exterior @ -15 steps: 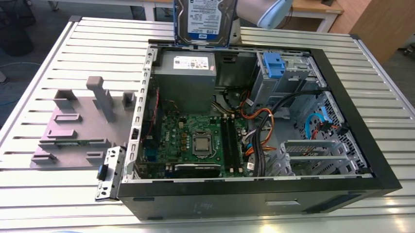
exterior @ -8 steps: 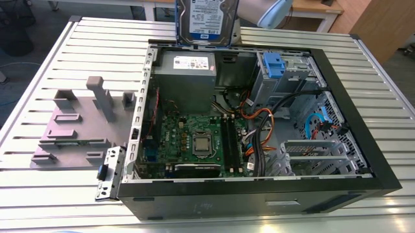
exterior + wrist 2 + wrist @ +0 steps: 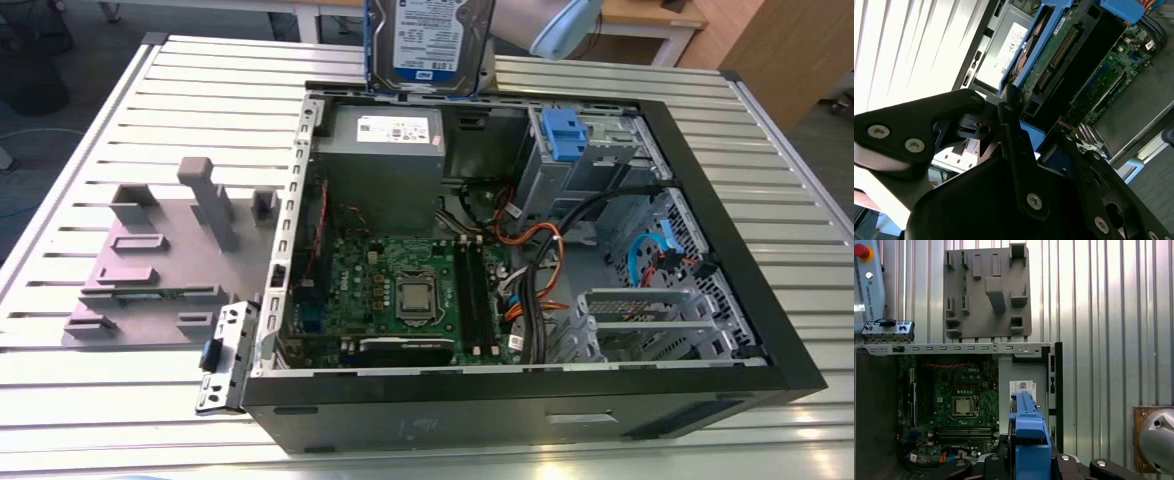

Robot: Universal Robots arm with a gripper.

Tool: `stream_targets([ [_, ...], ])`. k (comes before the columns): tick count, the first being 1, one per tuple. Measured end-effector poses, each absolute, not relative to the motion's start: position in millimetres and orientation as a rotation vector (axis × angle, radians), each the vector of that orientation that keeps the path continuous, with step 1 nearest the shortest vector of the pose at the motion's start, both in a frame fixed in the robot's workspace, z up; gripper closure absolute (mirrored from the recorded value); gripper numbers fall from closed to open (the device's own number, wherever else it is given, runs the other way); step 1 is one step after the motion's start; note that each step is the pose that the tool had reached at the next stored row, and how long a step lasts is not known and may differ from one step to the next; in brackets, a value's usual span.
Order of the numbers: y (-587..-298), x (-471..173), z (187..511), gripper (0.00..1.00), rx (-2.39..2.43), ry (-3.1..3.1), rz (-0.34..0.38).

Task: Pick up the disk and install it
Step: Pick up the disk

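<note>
My gripper [image 3: 1036, 122], clamped on the disk [image 3: 430, 45], holds it upright above the open computer case's [image 3: 761, 330] rim, beside the grey power-supply box [image 3: 384, 150], on the slatted table [image 3: 120, 420].

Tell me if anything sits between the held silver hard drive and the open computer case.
Nothing visible does. The silver blue-railed disk, clamped in the gripper, hangs over the open black computer case, above its grey metal box, with no cable between.
</note>
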State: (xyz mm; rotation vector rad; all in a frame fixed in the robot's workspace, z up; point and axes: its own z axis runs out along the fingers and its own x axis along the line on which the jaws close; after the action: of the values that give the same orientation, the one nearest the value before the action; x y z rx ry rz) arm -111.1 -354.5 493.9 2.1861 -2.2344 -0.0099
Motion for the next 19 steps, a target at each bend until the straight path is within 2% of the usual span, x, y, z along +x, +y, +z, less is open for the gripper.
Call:
stream_targets([
  [19, -354.6, -102.7, 493.9, 0.63, 2.186, -2.234, -0.010],
])
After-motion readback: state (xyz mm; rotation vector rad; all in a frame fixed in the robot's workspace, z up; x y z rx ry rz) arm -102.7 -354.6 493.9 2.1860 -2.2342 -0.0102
